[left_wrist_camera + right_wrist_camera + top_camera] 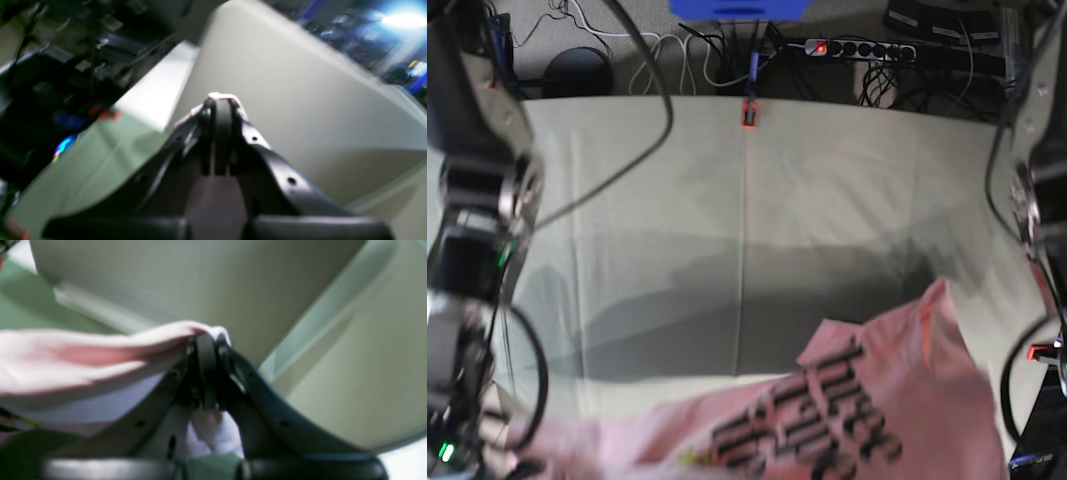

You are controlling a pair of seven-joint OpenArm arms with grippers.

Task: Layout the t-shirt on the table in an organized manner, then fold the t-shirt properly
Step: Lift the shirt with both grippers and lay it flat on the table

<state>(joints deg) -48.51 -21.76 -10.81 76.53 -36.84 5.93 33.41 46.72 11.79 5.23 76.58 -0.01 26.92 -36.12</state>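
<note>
The light pink t-shirt hangs lifted across the near part of the base view, its black lettering facing the camera and one corner peaking at the right. The table stretches behind it under creased pale cloth. In the right wrist view my right gripper is shut on a bunched fold of the t-shirt, which trails off to the left. My left gripper is shut too, with a small edge of the t-shirt pinched at its tips above the table. Neither gripper's fingers show in the base view.
A red clamp sits at the table's far edge and another at the right edge. A power strip and cables lie on the floor beyond. The arms' bodies stand at both sides of the base view.
</note>
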